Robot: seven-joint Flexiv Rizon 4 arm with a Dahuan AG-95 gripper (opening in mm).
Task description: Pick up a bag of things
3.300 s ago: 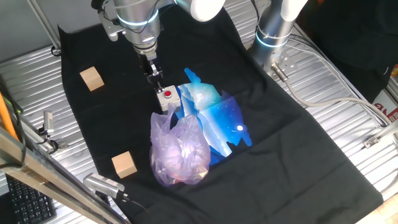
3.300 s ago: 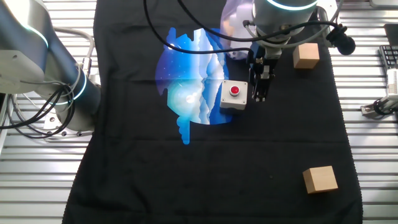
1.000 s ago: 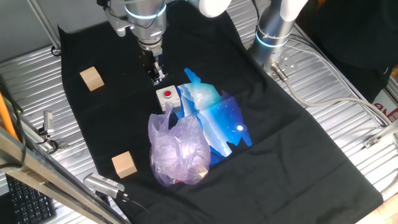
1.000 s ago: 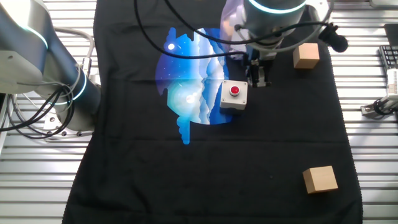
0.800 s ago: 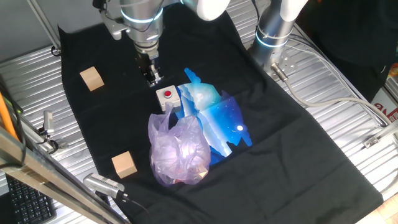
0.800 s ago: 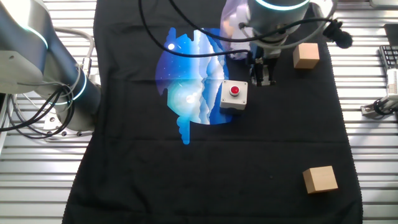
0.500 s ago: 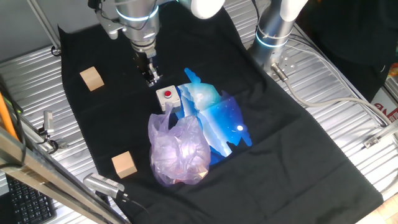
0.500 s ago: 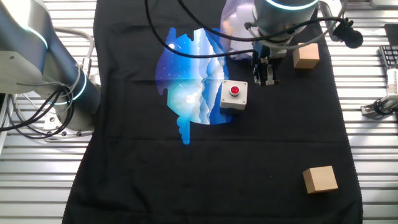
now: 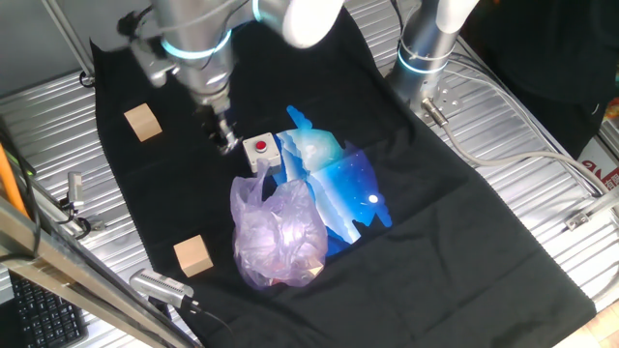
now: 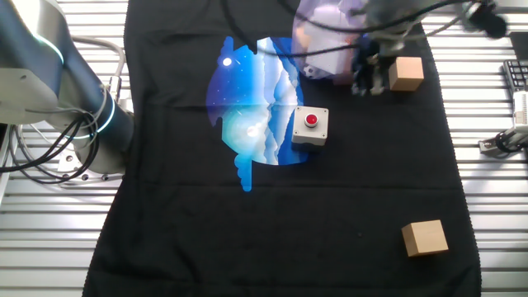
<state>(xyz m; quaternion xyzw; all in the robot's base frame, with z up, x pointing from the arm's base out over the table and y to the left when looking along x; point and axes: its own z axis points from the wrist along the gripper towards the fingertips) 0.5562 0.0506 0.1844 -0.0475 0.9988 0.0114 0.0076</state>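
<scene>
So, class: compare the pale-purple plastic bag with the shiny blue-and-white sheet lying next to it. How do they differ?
The pale-purple bag is translucent, showing pinkish contents; the blue-and-white sheet is glossy and printed, so it hides whatever is beneath. The purple bag bulges full, while the blue-and-white sheet lies flatter and spread out. Only the purple bag is crinkled plastic; both lie touching on the black cloth, and neither is held.

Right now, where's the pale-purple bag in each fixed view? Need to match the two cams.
One fixed view: the pale-purple bag sits low and centre-left, lying against the blue-and-white sheet.
The other fixed view: only its lower part shows at the top edge, right of centre, partly behind the blurred arm.
Shared landmark: the small grey box with the red button, beside the blue-and-white sheet.
</scene>
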